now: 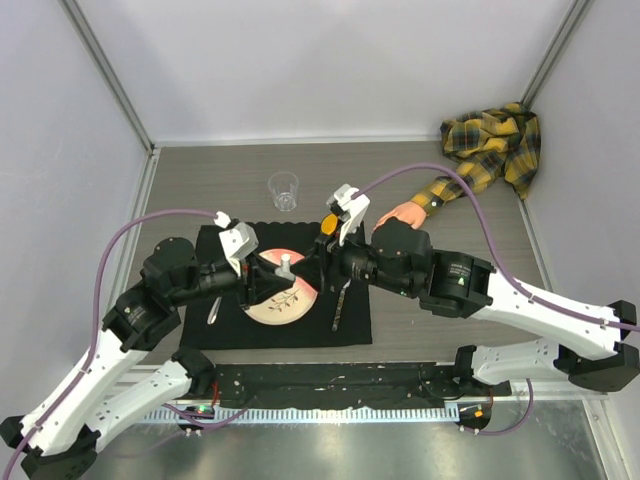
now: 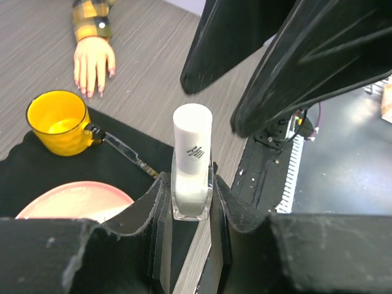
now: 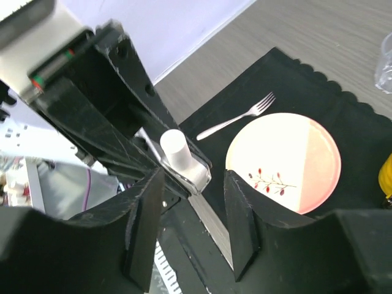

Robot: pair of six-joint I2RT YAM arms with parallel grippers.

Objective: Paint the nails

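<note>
**Left of the scene.** A fork (image 1: 214, 308) lies on the left part of the black mat (image 1: 350, 325). The left gripper (image 2: 191, 208) is clamped narrowly on the glass body of a small polish bottle (image 2: 192, 184). It holds the bottle upright above the pink plate (image 1: 272, 312). The white cap (image 2: 192, 131) is on the bottle.

**Centre.** The right gripper (image 3: 193, 220) faces the left one across the plate. Its jaws stand apart and hold nothing. In the right wrist view the cap lies just beyond the gap between them. In the left wrist view the fingers hang above and to the right of the cap, clear of it. A clear glass (image 1: 284, 190) stands beyond the mat. A yellow cup (image 2: 58, 122) and a knife (image 1: 341, 303) occupy the mat's right side.

**Right.** The mannequin hand (image 2: 94, 61) rests palm down on the bare table, beyond the mat's far right corner, with its plaid sleeve (image 1: 490, 150) trailing to the far right corner. The nails (image 2: 89, 93) point toward the cup. They are too small to judge whether any coat is on them.

**Assessment.** The step in hand appears to be opening the bottle, and painting is not yet begun. The next move calls for the right jaws to centre on the cap, close, and unscrew it while the left grip resists the twist. The brush must then travel right to the fingertips.
</note>
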